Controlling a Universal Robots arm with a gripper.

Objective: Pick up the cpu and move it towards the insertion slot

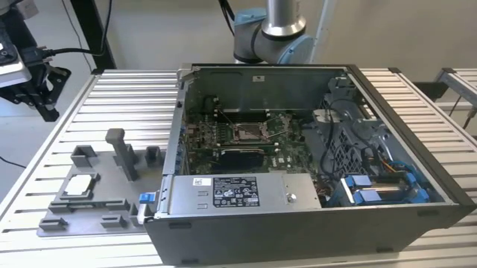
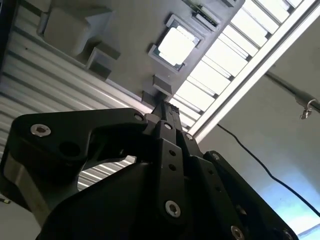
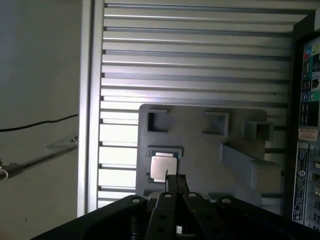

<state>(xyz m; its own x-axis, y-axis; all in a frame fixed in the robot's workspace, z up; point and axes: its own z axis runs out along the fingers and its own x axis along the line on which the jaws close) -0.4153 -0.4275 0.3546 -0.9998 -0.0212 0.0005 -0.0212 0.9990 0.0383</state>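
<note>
In the exterior view, the cpu (image 1: 80, 186) lies flat, silvery face up, in a square pocket of the grey fixture tray (image 1: 104, 192). The tray sits on the slatted table (image 1: 127, 95), just to the exterior view's left of the open computer case (image 1: 298, 234). Inside the case, the insertion slot (image 1: 251, 132) sits in the green board, well apart from the chip. The gripper (image 1: 46, 109) hangs on the exterior view's left, high above the tray. In the second wrist view, the gripper's (image 2: 164, 107) two black fingers are drawn together at their tips with nothing between them. The cpu (image 2: 176, 45) rests in its pocket beyond them. The first wrist view shows the same: closed fingertips (image 3: 176, 182), empty, lined up near the chip's (image 3: 164, 167) edge but apart from it.
</note>
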